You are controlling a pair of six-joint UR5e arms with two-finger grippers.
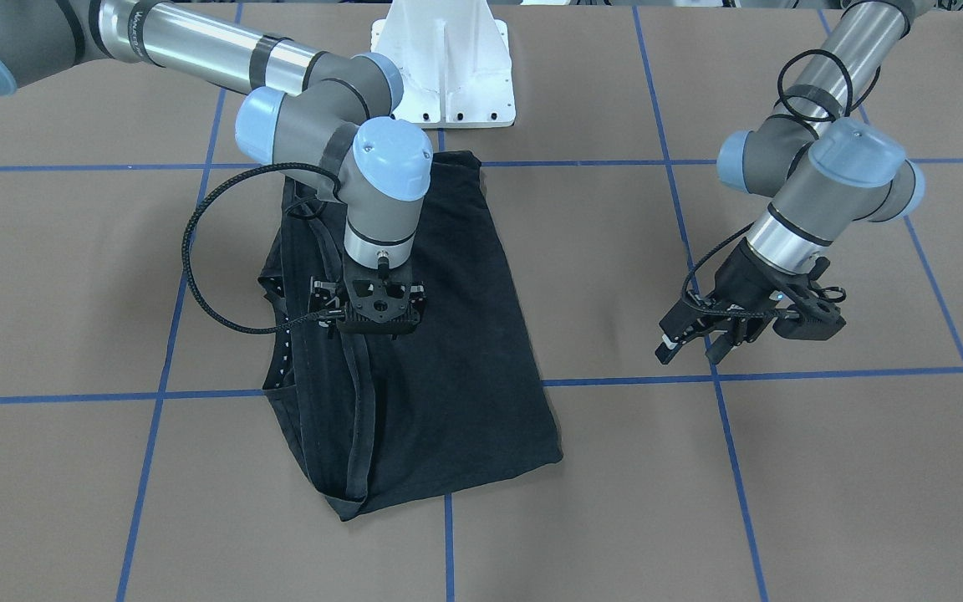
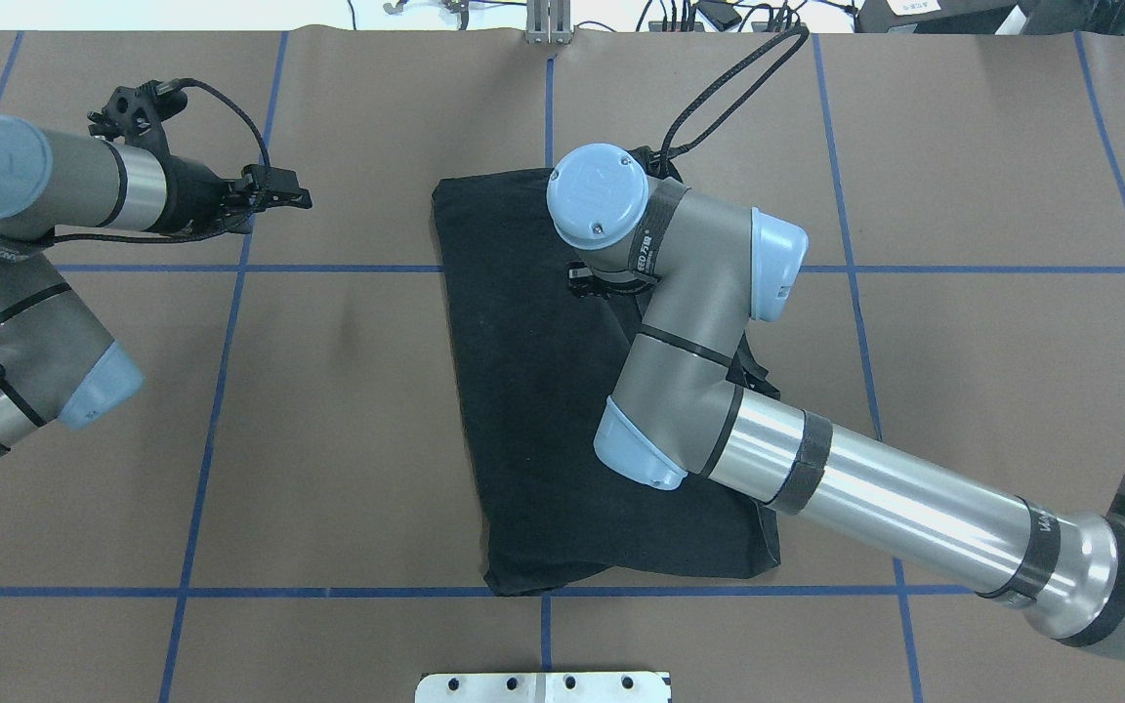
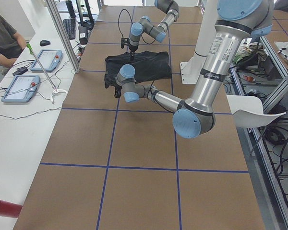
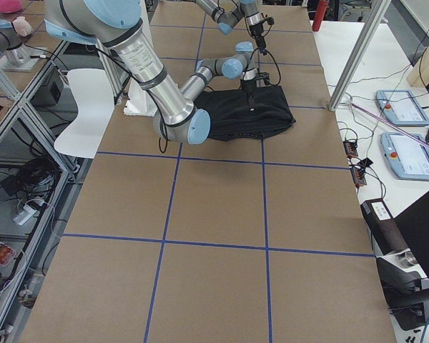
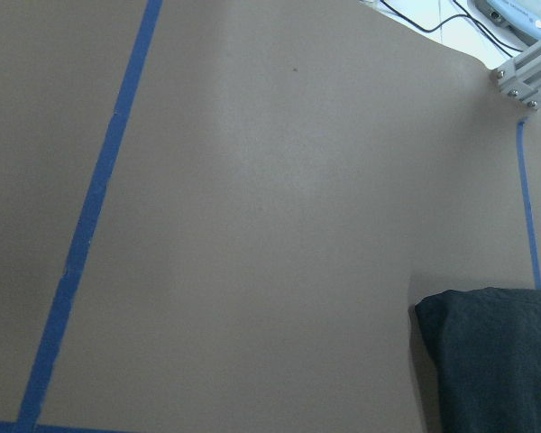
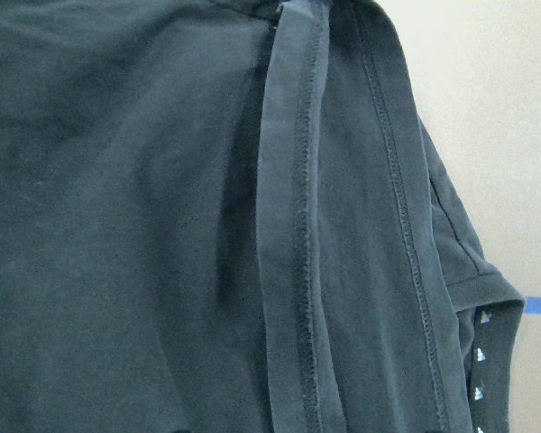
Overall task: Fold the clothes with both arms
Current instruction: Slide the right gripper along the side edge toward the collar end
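Well to the left of the white pedestal (image 2: 543, 686) in the overhead view, your left gripper (image 2: 291, 197) hangs above bare table (image 2: 348, 391), apart from the cloth. Its fingers are spread with nothing between them. Straight out from the pedestal lies the black T-shirt (image 2: 523, 410), folded into a long slab with its plain side up and its near edge close to the pedestal. Your right gripper (image 1: 377, 328) points down onto the shirt's hemmed side. Its fingers are open and do not pinch the cloth.
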